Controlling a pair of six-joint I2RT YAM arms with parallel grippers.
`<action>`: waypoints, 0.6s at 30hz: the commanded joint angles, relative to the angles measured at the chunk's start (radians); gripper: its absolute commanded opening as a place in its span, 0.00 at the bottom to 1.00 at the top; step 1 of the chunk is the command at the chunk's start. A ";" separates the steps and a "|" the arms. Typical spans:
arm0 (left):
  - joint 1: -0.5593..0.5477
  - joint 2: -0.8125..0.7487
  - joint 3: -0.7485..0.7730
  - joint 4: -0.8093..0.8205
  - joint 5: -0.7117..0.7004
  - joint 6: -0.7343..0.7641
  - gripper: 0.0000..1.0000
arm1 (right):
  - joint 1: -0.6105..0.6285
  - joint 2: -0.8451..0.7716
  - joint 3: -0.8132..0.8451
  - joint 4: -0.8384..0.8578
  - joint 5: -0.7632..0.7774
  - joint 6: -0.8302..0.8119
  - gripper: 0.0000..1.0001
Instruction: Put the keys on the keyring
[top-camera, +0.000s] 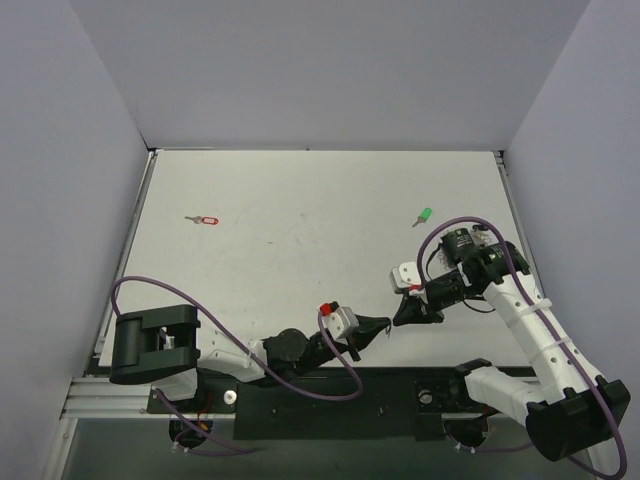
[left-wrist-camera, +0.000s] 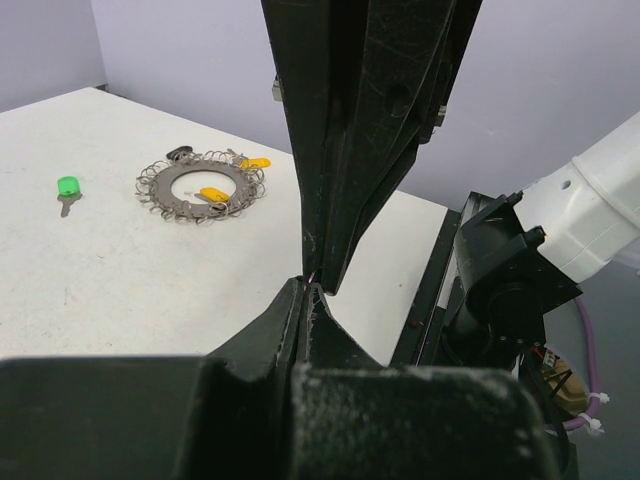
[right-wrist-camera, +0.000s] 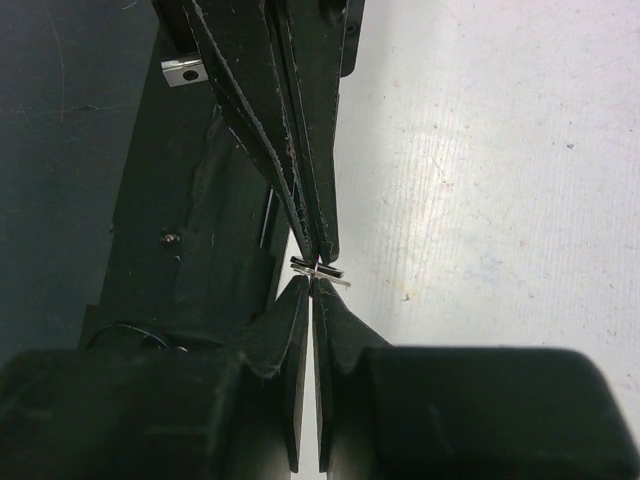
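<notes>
My two grippers meet tip to tip over the table's near edge. In the right wrist view my right gripper (right-wrist-camera: 316, 287) and my left gripper (right-wrist-camera: 323, 250) are both shut on a small silver key with a dark head (right-wrist-camera: 322, 270), seen edge-on between the tips. In the top view the left gripper (top-camera: 383, 326) and right gripper (top-camera: 404, 316) touch, and the key is a thin silver glint between their tips. The keyring (left-wrist-camera: 200, 186), a spiky silver circle with yellow-headed keys on it, lies flat on the table. A green-headed key (top-camera: 423, 216) and a red-headed key (top-camera: 205, 220) lie loose.
The green key (left-wrist-camera: 67, 190) lies left of the keyring in the left wrist view. The right arm hides the keyring from above. The white table (top-camera: 300, 260) is walled on three sides. A black base rail (top-camera: 330, 395) runs along the near edge.
</notes>
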 joint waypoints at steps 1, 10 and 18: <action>0.003 -0.012 0.004 0.288 -0.006 -0.008 0.00 | 0.011 -0.005 0.008 -0.031 -0.017 0.045 0.00; 0.004 -0.144 -0.086 0.103 -0.058 -0.016 0.55 | 0.040 -0.001 0.097 -0.116 0.196 0.164 0.00; 0.004 -0.322 0.032 -0.494 0.011 0.078 0.59 | 0.129 0.090 0.189 -0.212 0.407 0.240 0.00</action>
